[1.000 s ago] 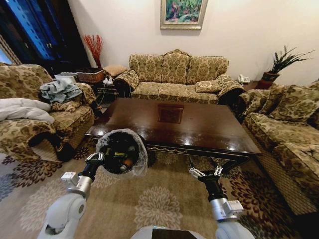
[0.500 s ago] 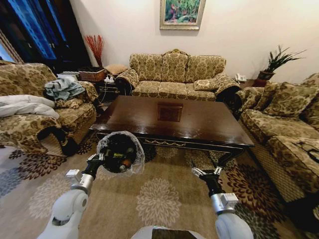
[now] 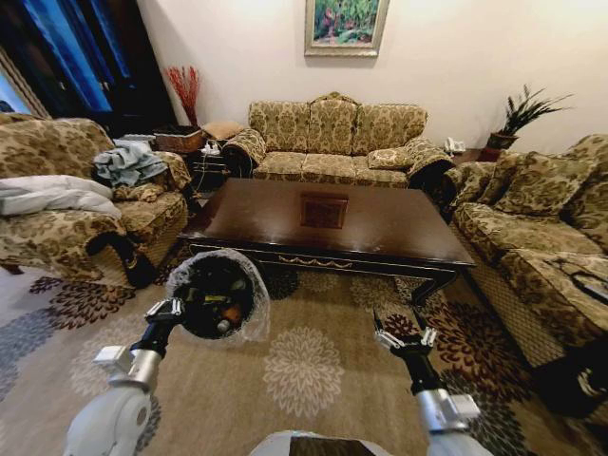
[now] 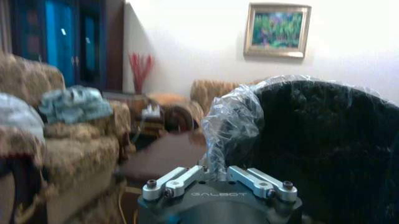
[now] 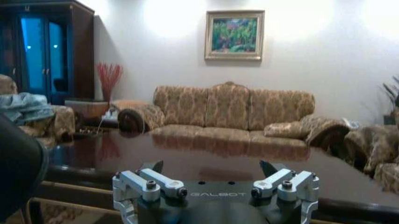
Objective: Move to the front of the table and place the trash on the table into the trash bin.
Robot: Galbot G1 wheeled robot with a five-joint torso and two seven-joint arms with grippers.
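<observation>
The table (image 3: 380, 237) stands ahead of me, its glossy dark top bare around the square inlay (image 3: 324, 211). My left gripper (image 3: 169, 310) is shut on the rim of the trash bin (image 3: 217, 296), a black bin lined with a crinkly bag, held tilted above the carpet. Small pieces of trash (image 3: 226, 315) lie inside it. In the left wrist view the left gripper (image 4: 215, 179) pinches the bag (image 4: 234, 116) at the bin's (image 4: 324, 149) edge. My right gripper (image 3: 404, 338) hovers open over the carpet before the table's front right part. The right wrist view shows the right gripper (image 5: 212, 173) empty, facing the table (image 5: 206, 161).
A long sofa (image 3: 332, 142) stands behind the table. An armchair with clothes (image 3: 66, 204) is at the left and another sofa (image 3: 541, 247) at the right. A plant (image 3: 518, 114) sits in the back right corner. Patterned carpet (image 3: 304, 370) lies between me and the table.
The whole head view has shifted: the table and sofas sit farther off and more carpet shows. The left gripper with the bin has moved a little to the left. The right gripper sits lower.
</observation>
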